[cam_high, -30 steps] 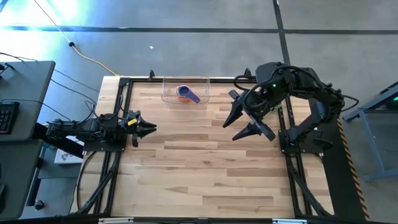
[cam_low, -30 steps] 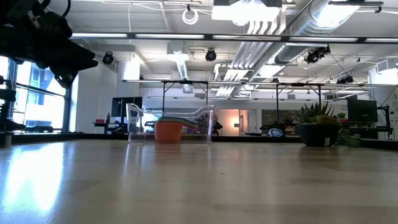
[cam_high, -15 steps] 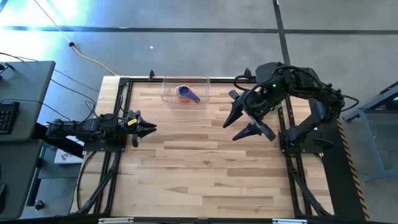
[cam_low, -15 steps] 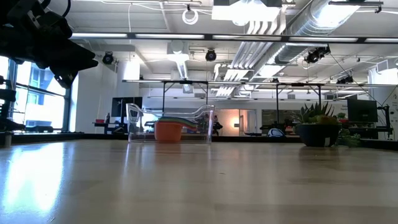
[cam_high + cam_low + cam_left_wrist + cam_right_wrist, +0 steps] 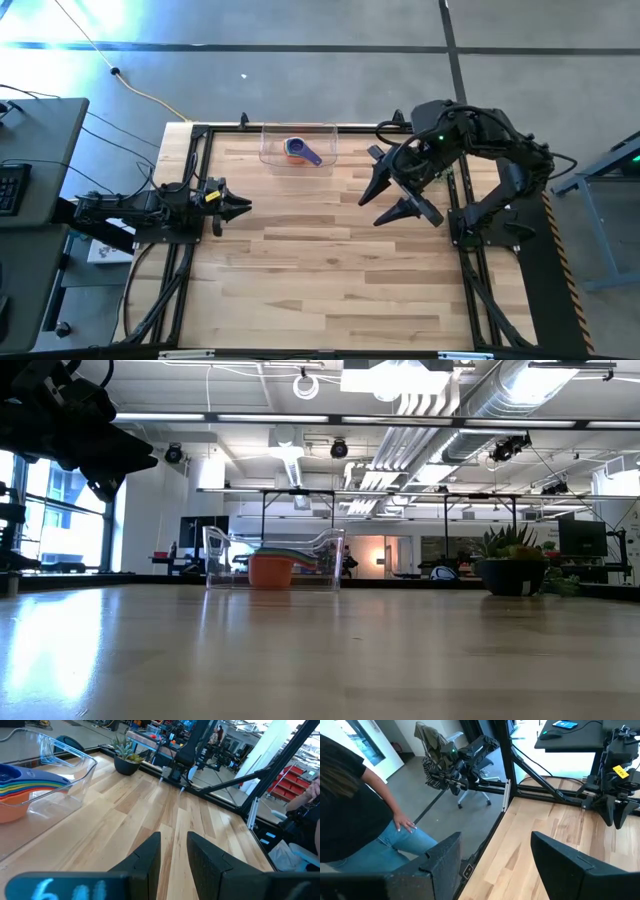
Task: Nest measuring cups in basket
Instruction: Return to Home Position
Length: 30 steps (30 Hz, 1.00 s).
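Note:
The clear basket [image 5: 298, 145] stands at the table's far edge and holds the measuring cups [image 5: 300, 151], nested in one stack. The orange cup [image 5: 270, 571] is outermost, and the coloured handles [image 5: 27, 776] fan out to one side, a blue one on top. My left gripper [image 5: 240, 208] rests low at the table's left side, pointing right; it is open by a narrow gap [image 5: 174, 854] with nothing in it. My right gripper [image 5: 388, 200] hangs high over the right side, partly open [image 5: 495, 857] and holding nothing. Both grippers are well away from the basket.
A potted plant [image 5: 510, 565] stands at the far right, inside the table's edge. A person [image 5: 365, 815] stands past the table's near side. Bare wooden table top [image 5: 330, 270] stretches between the two arms and toward the near edge.

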Each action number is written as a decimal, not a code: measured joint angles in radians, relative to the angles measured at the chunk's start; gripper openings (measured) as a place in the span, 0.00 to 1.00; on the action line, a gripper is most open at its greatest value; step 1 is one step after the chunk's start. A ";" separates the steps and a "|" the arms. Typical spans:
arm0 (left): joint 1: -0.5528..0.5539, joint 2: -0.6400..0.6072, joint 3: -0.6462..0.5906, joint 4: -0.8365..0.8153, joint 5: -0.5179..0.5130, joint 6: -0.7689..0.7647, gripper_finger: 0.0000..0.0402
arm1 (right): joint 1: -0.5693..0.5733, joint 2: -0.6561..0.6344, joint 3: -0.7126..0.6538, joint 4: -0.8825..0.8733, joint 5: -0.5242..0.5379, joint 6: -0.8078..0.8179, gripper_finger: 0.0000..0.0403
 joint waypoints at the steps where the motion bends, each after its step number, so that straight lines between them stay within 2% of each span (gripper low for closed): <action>1: 0.000 0.000 0.000 0.000 0.000 0.000 0.21 | 0.003 0.000 0.000 0.000 0.000 0.000 0.57; 15: 0.000 0.000 0.000 0.000 0.000 0.000 0.21 | 0.078 0.000 0.000 0.001 0.013 0.000 0.57; 30: 0.000 0.000 0.000 0.000 0.000 0.000 0.21 | 0.086 0.000 0.000 0.001 0.014 -0.001 0.57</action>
